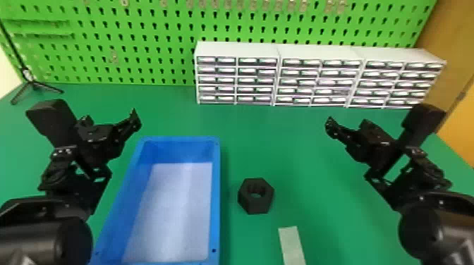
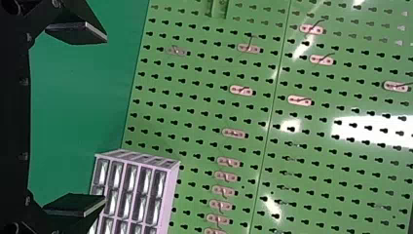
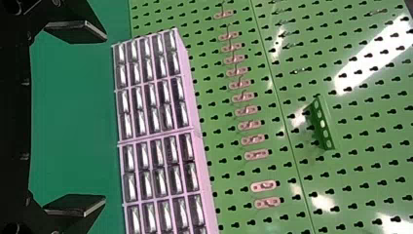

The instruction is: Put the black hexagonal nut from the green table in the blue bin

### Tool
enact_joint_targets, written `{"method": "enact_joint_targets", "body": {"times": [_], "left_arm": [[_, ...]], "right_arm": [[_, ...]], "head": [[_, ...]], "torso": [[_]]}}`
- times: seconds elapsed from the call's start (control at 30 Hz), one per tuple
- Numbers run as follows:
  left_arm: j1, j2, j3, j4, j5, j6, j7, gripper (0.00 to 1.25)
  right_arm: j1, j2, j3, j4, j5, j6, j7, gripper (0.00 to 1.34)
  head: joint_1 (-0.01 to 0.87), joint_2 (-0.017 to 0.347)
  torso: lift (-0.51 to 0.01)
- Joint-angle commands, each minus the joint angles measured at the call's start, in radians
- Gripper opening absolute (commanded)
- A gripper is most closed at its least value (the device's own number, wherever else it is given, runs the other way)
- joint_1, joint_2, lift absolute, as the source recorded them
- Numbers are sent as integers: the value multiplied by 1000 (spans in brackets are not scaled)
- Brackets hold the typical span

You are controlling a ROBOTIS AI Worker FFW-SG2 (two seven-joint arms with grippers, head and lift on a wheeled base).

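Observation:
The black hexagonal nut (image 1: 256,196) lies flat on the green table (image 1: 282,141), hole facing up, just right of the blue bin (image 1: 216,197). That bin has a pale floor with nothing on it. My left gripper (image 1: 135,118) is above the table at the bin's left far side; in the left wrist view the left gripper (image 2: 76,119) is open, its fingers wide apart. Off to the right of the nut is my right gripper (image 1: 329,125), raised over the table; the right gripper (image 3: 76,119) is likewise open in the right wrist view, holding nothing.
White drawer cabinets (image 1: 236,81) stand along the back right of the table, before a green pegboard (image 1: 141,45). A pale strip (image 1: 291,246) lies near the front, close to the nut. A small black tripod (image 1: 31,82) stands at the far left.

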Motion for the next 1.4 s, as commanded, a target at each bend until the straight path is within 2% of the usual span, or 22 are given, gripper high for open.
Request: {"method": "enact_joint_targets", "body": {"times": [0.0, 1.37], "left_arm": [[-2, 0, 3, 0, 0, -1, 0, 1123], [-9, 0, 6, 0, 3, -6, -1, 1123]], "right_arm": [[2, 0, 0, -2, 0, 0, 0, 1201], [-3, 0, -2, -4, 3, 11, 0, 1201]], "head": [[692, 8], [692, 8]], "torso": [[-97], [-97]]}}
